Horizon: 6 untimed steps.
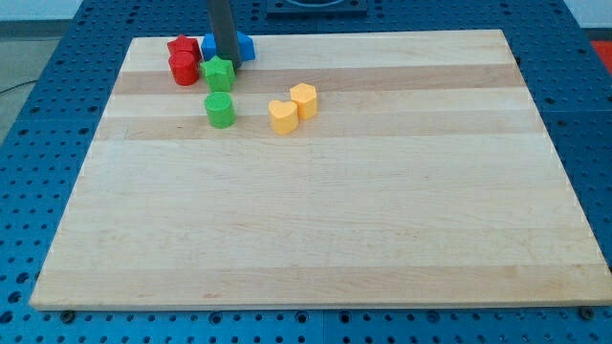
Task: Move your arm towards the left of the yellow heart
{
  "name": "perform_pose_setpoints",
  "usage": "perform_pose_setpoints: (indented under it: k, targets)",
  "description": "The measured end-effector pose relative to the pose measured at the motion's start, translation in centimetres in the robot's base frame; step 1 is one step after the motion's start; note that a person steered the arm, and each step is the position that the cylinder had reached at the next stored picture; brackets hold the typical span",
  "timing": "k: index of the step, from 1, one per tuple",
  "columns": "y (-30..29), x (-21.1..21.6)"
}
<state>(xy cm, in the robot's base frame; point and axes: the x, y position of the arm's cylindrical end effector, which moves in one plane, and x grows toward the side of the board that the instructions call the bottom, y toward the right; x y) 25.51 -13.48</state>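
Looks like a lab bench setup: a plain wooden board [316,220] sitting on a blue perforated table [57,105], with little plastic blocks for testing.

Pale wooden board [316,210] — evenly lit, on blue perforated table [38,162], dark fixture at the view's top

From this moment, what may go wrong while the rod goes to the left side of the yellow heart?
My tip sits among the blue block and green star. Heading toward the yellow heart, it may drag the star, or bump the green cylinder beside the target spot.
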Motion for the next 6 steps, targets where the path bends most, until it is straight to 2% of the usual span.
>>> perform_pose_setpoints:
  k: [3,4,6]
  targets:
    - [-0.9,-0.9]
    - [1.1,-0.3]
    - [9.6,2.9]
